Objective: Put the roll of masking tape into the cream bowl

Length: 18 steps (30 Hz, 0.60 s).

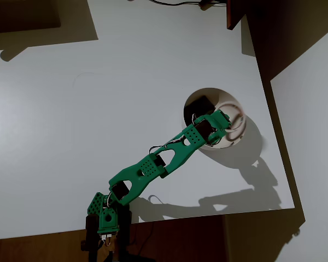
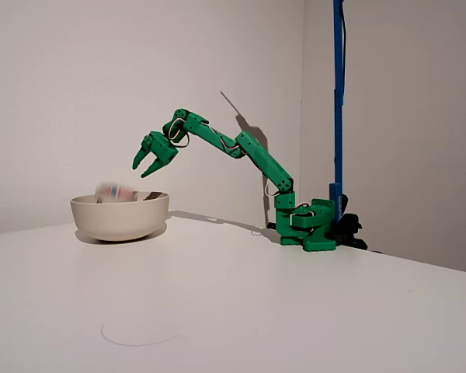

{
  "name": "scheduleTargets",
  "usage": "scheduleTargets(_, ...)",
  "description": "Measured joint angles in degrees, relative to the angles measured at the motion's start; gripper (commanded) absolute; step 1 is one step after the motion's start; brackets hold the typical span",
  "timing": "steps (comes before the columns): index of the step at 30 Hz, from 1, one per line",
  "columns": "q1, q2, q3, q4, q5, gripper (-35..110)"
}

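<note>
Here we see the white table (image 1: 98,120) first, the biggest thing in both pictures, bare across most of its top. In the overhead view the green arm (image 1: 153,166) comes next: its base sits near the table's edge at about 6 o'clock and it stretches out toward 2 o'clock, ending over the cream bowl (image 1: 232,101). In the fixed view the same arm (image 2: 248,155) rises from its base at about 3 o'clock of the picture, arches up and reaches toward 9 o'clock, with a blue pole (image 2: 338,93) standing upright just behind the base.

The cream bowl (image 2: 120,217) rests on the table at roughly 9 o'clock in the fixed view, below and a little past the arm's tip. From overhead part of its round mouth is covered by the wrist, and a dark patch shows inside it at about 10 o'clock – we cannot tell what that is.

The gripper (image 2: 144,165) hangs above the bowl in the fixed view, clear of the rim, its two fingers spread apart and pointing downward with nothing between them. Overhead, the gripper (image 1: 223,126) lies over the bowl's opening.

The roll of masking tape (image 2: 115,192) is smallest – a blurred pale shape with a pinkish tinge at the bowl's rim level, below the gripper and apart from it. Overhead we see it as a faint blurred ring (image 1: 239,119) at about 3 o'clock of the bowl
</note>
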Motion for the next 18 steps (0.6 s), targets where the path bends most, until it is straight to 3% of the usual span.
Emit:
scheduleTargets(6,-1.9,0.0,0.0,0.3,1.2,10)
scheduleTargets(7,-2.2,0.0,0.0,0.3,1.4,6)
scheduleTargets(8,-2.4,0.0,0.0,0.6,1.4,-8)
scheduleTargets(18,-5.6,2.6,0.0,3.6,3.4,-8)
